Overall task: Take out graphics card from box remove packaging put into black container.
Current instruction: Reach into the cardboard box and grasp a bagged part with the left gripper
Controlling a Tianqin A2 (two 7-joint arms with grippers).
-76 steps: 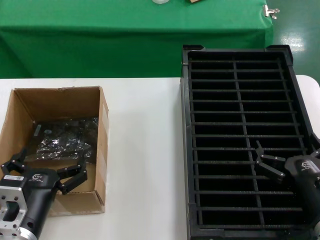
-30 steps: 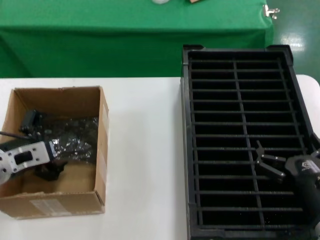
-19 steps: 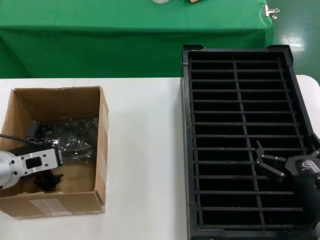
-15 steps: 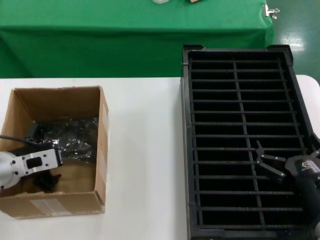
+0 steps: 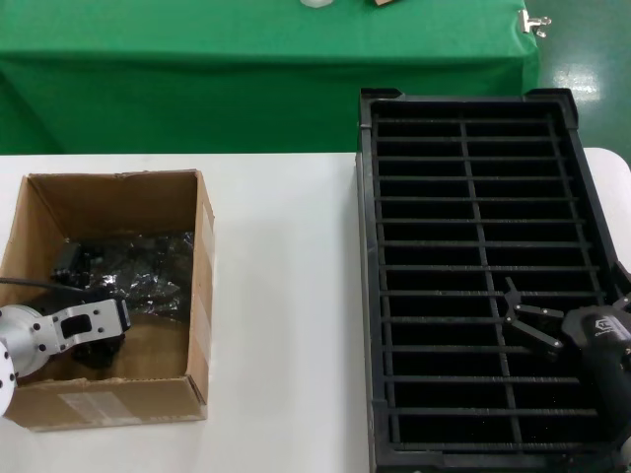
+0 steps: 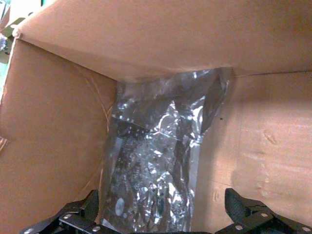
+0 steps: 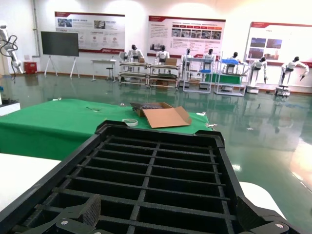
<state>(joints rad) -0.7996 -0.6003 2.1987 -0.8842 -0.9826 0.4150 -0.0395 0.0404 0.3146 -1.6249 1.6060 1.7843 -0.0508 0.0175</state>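
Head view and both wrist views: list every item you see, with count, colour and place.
box: one, brown cardboard, on the table's left.
packaging: one, shiny grey-blue bag, lying inside the box; contents not discernible.
black container: one, black slotted tray, on the table's right.
table: one, white.
cloth: one, green, on the table behind.
left gripper: one, black, open inside the box above the packaging.
right gripper: one, black, open over the black container's near end.

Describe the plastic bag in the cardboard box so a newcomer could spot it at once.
On the white table, look to the robot's left at the open brown corrugated cardboard box, not the large black slotted plastic tray. On its floor lies a crinkly, shiny grey translucent plastic bag holding something dark, with the open left gripper over it. It is the only glossy, wrinkled thing there.
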